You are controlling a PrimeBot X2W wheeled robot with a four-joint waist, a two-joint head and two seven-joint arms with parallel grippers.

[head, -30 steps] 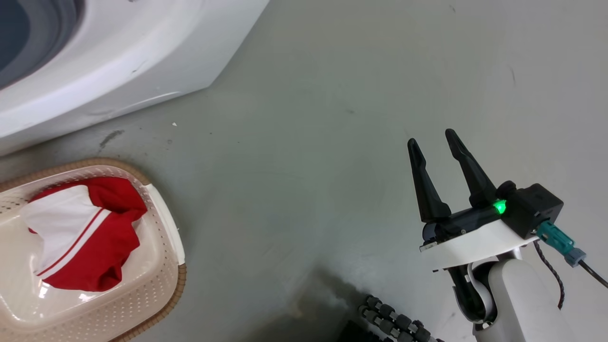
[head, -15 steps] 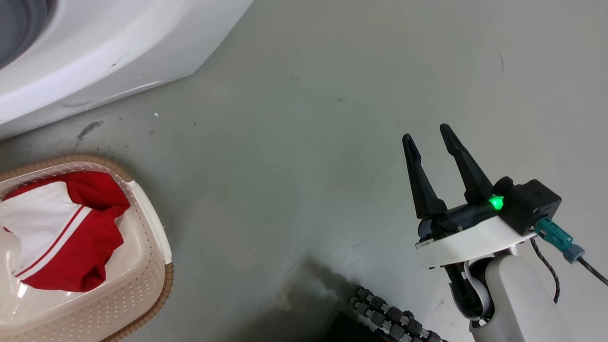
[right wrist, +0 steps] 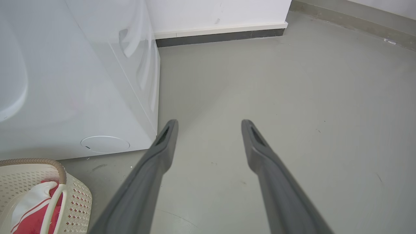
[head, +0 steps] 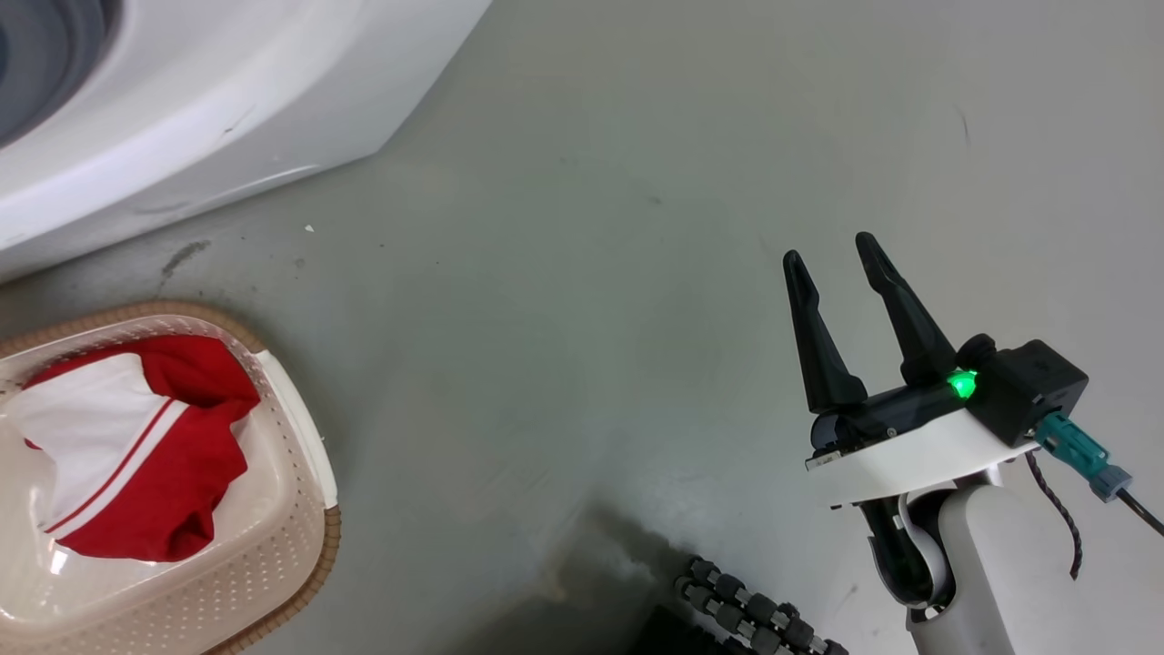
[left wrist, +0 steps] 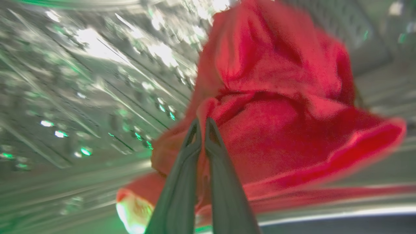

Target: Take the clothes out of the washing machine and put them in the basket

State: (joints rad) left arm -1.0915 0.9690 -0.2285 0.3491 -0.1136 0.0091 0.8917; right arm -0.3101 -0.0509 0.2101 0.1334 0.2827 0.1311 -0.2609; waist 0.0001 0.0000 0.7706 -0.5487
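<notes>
Inside the steel drum of the washing machine (left wrist: 81, 81) my left gripper (left wrist: 201, 122) is shut on a fold of a bright red garment (left wrist: 276, 107), which bulges up and to the right of the fingers. The washer's white front (head: 209, 118) fills the head view's top left and also stands at the left of the right wrist view (right wrist: 81, 97). Another red and white garment (head: 136, 446) lies in the cream basket (head: 300, 518) at the lower left; I see that garment (right wrist: 32, 208) in the basket (right wrist: 78, 201) again from the right wrist. My right gripper (head: 832, 250) hovers open over bare floor.
Grey floor (head: 591, 273) spreads between the basket and my right arm. A white wall with a dark skirting strip (right wrist: 221, 35) runs behind the washer. A black ribbed cable (head: 755, 619) lies near my base at the bottom.
The head camera has shifted a little, first one way then partly back, so the basket and washer slide in the picture. The right gripper stays open and drifts slightly relative to the floor.
</notes>
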